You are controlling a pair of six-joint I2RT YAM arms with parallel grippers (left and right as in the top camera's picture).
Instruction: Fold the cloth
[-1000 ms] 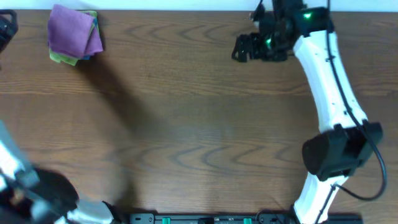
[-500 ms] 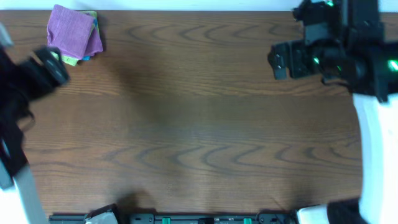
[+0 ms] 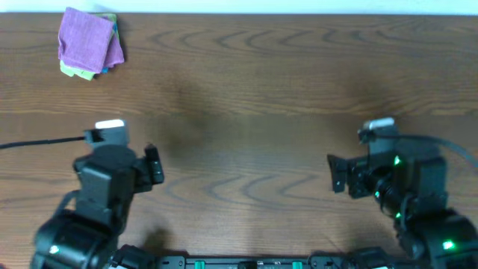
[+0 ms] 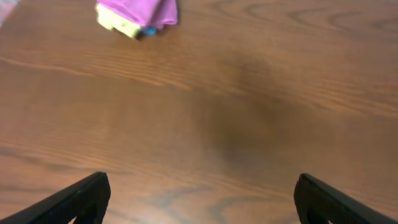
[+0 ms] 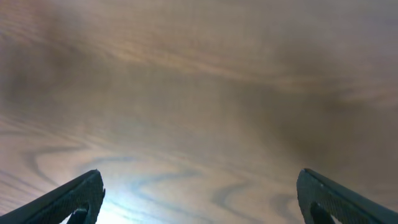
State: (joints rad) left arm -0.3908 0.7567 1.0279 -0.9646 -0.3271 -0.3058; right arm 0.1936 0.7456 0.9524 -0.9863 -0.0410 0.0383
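Observation:
The purple cloth is in view, on top of the stack at the far left. My left gripper is raised over the near left of the table, open and empty; in the left wrist view only bare wood lies between its fingers. My right gripper is at the near right, open and empty, also over bare wood in the right wrist view.
A small stack of cloths, pinkish-purple on top of lime-green and blue, lies at the far left corner of the wooden table. It also shows at the top of the left wrist view. The table's far edge runs just behind it.
Both arms have swung back from the far side of the table to the near edge. The stack of cloths has not moved.

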